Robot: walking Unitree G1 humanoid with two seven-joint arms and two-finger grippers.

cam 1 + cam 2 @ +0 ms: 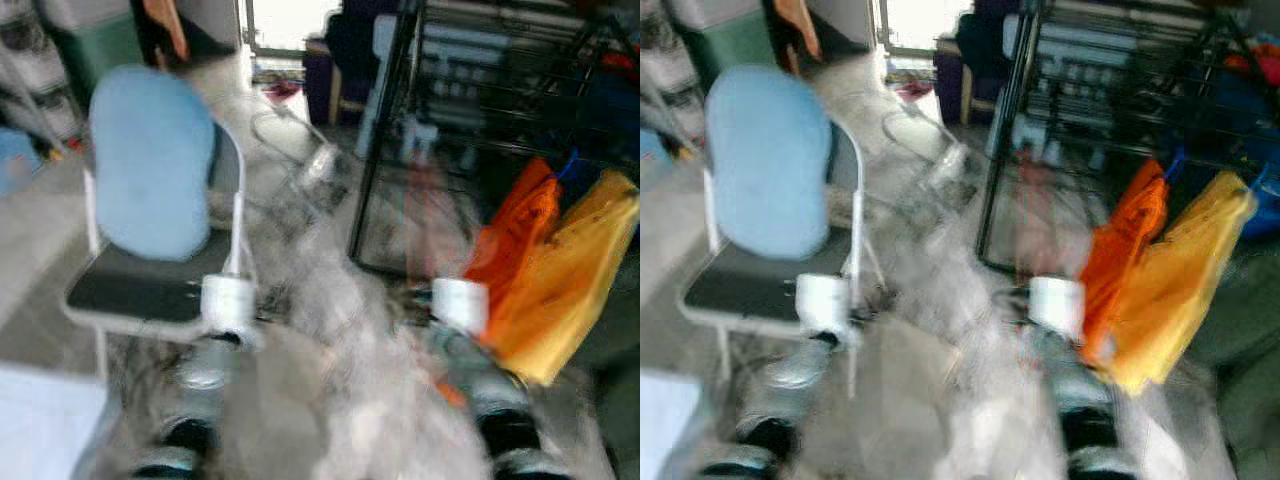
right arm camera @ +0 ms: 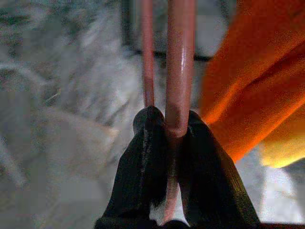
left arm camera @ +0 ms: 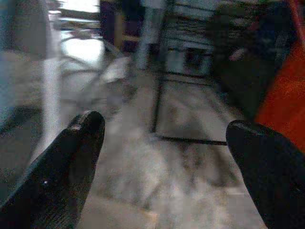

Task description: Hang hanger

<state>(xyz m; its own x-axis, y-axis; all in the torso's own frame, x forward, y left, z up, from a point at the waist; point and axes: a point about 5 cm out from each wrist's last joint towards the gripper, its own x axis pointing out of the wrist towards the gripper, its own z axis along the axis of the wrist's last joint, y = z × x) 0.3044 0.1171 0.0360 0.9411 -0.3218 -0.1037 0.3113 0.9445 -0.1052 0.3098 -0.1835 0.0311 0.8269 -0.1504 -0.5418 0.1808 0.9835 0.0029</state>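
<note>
The right gripper [image 2: 172, 131] is clamped on the pink hanger [image 2: 180, 62] — it is carried, not yet hung. The black rack [image 1: 400, 130] with orange clothes [image 1: 520, 240] stands just ahead. The left gripper [image 3: 162, 143] is spread wide, holding nothing.

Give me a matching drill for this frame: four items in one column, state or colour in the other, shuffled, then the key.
Items:
1. right end effector
2. left end effector
3. chair cushion
4. garments on the drying rack

States or colours:
A. light blue
B. open, nothing between the fingers
C. orange and yellow
D. shut on the pink hanger

Pairs: 1-D, 2-B, 3-A, 4-C
</note>
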